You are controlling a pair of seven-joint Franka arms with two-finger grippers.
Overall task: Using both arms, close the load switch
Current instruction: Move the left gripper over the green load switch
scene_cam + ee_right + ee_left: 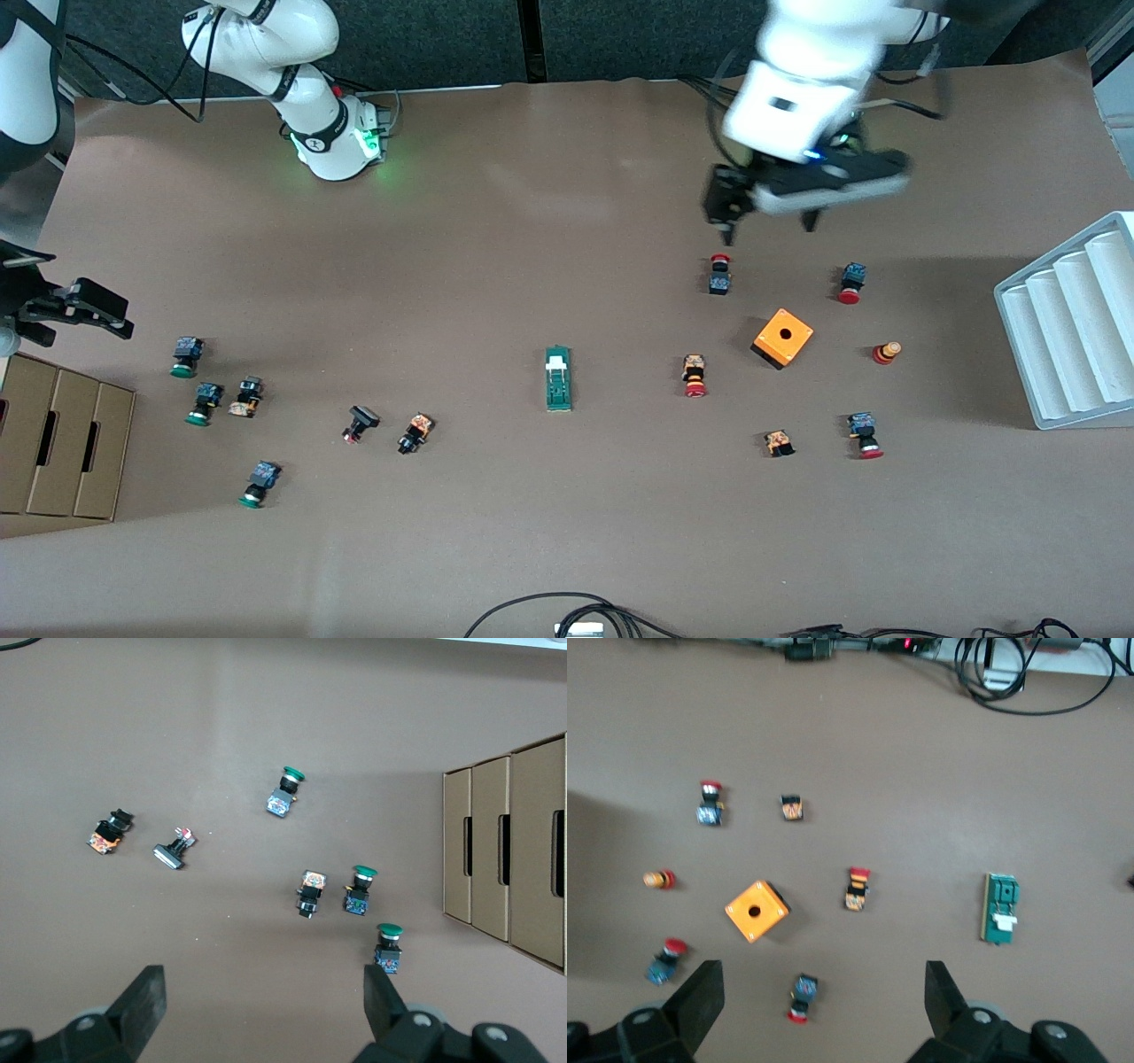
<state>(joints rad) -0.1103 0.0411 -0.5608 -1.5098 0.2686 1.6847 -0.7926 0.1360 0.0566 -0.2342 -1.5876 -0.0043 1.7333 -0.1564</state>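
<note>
- the load switch (pixel 558 378) lies flat and alone mid-counter, its white handle at the end away from the front camera, untouched; push buttons are scattered on either side, leaving room for an arm to come in from each end.
- the left hand (pixel 767 221) hangs over the counter above a red-capped button (pixel 719 274), fingers (pixel 702 994) spread wide and holding nothing; the switch shows in its wrist view (pixel 1001 908), so it looks poised to head there.
- the right hand (pixel 75 308) waits at its own end above the cardboard boxes (pixel 62 439), fingers (pixel 149 997) wide apart, empty, green-capped buttons (pixel 387 947) below.
- brown paper covers the counter (pixel 532 221); an orange cube box (pixel 782 338) and a white rack (pixel 1067 328) sit toward the left arm's end, cables along the near edge.
</note>
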